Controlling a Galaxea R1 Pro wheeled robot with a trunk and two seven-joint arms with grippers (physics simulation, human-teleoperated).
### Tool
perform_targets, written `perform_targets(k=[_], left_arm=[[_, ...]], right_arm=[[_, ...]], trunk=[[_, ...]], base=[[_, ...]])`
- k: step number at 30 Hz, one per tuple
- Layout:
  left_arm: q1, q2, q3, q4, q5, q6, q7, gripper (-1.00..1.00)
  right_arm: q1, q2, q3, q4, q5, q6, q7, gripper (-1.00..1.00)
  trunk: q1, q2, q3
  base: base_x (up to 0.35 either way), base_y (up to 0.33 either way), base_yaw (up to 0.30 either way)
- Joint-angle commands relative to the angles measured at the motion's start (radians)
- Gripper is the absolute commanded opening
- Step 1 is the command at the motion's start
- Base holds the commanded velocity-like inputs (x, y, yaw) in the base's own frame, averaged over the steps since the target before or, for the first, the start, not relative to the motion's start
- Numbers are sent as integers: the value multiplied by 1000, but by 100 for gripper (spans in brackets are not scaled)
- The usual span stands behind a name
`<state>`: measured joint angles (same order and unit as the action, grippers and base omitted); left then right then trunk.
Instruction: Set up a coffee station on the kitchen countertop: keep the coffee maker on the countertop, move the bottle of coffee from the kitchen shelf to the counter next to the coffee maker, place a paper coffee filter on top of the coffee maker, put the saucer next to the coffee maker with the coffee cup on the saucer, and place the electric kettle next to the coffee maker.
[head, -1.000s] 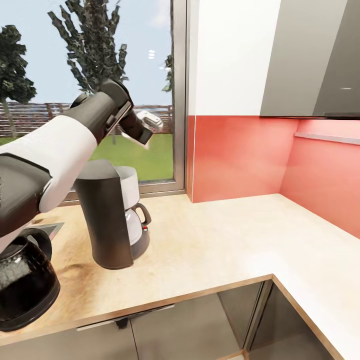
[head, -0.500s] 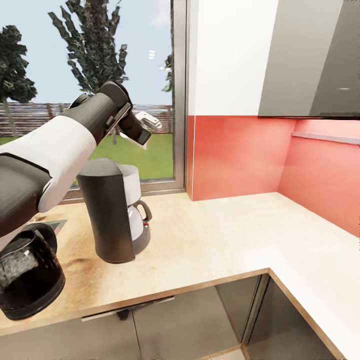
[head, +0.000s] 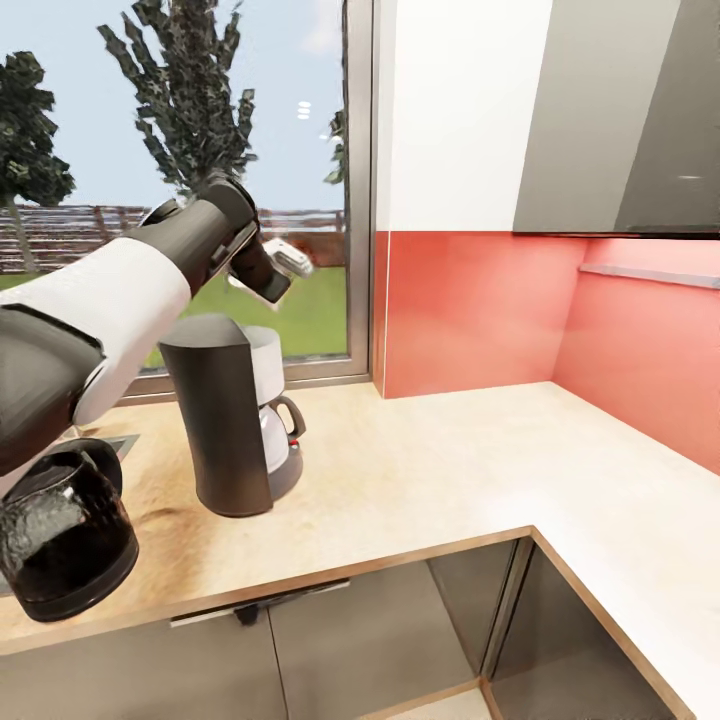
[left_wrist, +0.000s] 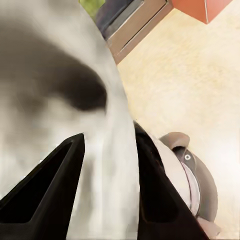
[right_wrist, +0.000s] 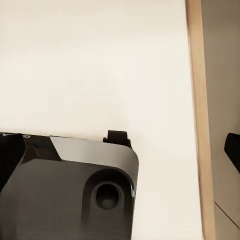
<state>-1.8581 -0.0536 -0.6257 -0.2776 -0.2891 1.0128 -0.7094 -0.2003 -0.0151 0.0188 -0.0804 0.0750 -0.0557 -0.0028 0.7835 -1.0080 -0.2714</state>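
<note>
Coffee maker (head: 232, 425) stands upright on the table (head: 450, 480), just in front of the window (head: 180, 150), its pale carafe and red button facing three o'clock. At eight o'clock from it, near the table's front edge, sits the kettle (head: 65, 535), apart from the maker. Above the maker hangs the left tool (head: 283, 262), clenched on the pale filter (head: 292, 258). In the left wrist view the filter (left_wrist: 65, 115) is a blurred pale sheet between the dark fingers (left_wrist: 50, 185), with the maker (left_wrist: 192, 180) below. The right wrist view looks onto pale table (right_wrist: 100, 65); I cannot tell the right tool's state.
</note>
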Motion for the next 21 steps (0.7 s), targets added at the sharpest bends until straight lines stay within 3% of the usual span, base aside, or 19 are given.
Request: perform_targets(k=[1, 4, 9, 21], left_arm=[[-1, 0, -17, 11, -9, 1, -10, -100], [-1, 0, -70, 41, -9, 1, -10, -100], [-1, 0, -106, 59, -9, 1, -10, -100], [-1, 0, -115, 60, -10, 1, -10, -100]], right_arm=[[-1, 0, 1, 1, 8, -3, 0, 100], [-1, 0, 1, 1, 8, -3, 0, 100], [-1, 0, 1, 1, 8, -3, 0, 100], [-1, 0, 1, 2, 8, -3, 0, 100]], trunk=[[0, -1, -1], [0, -1, -1], [0, -1, -1], [0, -1, -1]], base=[[-7, 0, 0], [-4, 0, 0], [-1, 0, 0], [0, 0, 0]])
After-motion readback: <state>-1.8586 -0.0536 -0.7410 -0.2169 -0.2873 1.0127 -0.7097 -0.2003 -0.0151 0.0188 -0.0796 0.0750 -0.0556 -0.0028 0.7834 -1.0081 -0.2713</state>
